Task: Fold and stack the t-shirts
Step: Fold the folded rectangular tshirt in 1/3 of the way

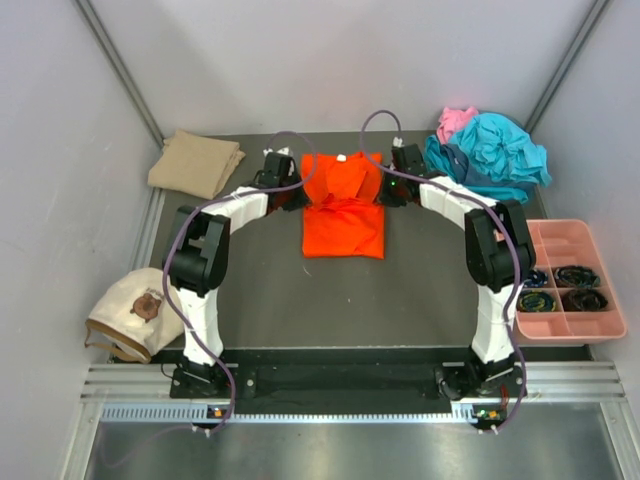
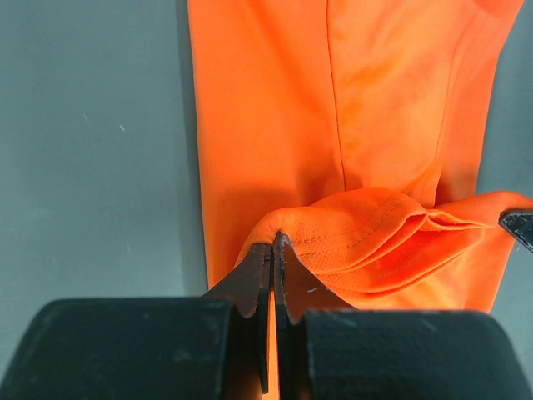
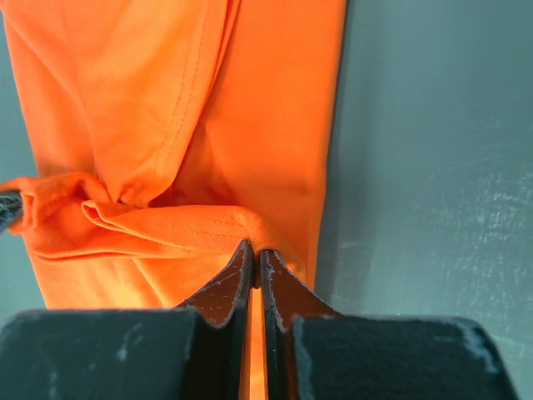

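Dark grey table (image 1: pixel 400 300) in a pale-walled cell, arms reaching out from the near edge. Both grippers are on the orange t-shirt (image 1: pixel 343 215), which lies between them mid-table. The left gripper (image 2: pixel 273 246) is clenched on a hemmed edge at one side & the right gripper (image 3: pixel 252 254) is clenched on the same edge at the other side, jaws pressed together w/ only cloth between. The edge is raised & puckered btwn the two grips; the rest of the shirt lies flat on the table ahead of & beneath the fingertips. Judged step: mid-fold of the orange one, a crosswise fold w/ the pinched edge to go over the body. Next move prob. calls for both arms travelling together at the same height & pace, edge kept taut so the middle doesn't sag, then laid square on the flat layer before letting go. Waiting: tan t-shirt (image 1: pixel 196 162), folded by the look of it, well out on the left gripper's outer side; teal t-shirts (image 1: pixel 495 150) & pink t-shirt (image 1: pixel 457 120) bunched in a heap near the right gripper's outer side. Task looks early, most shirts not yet done.
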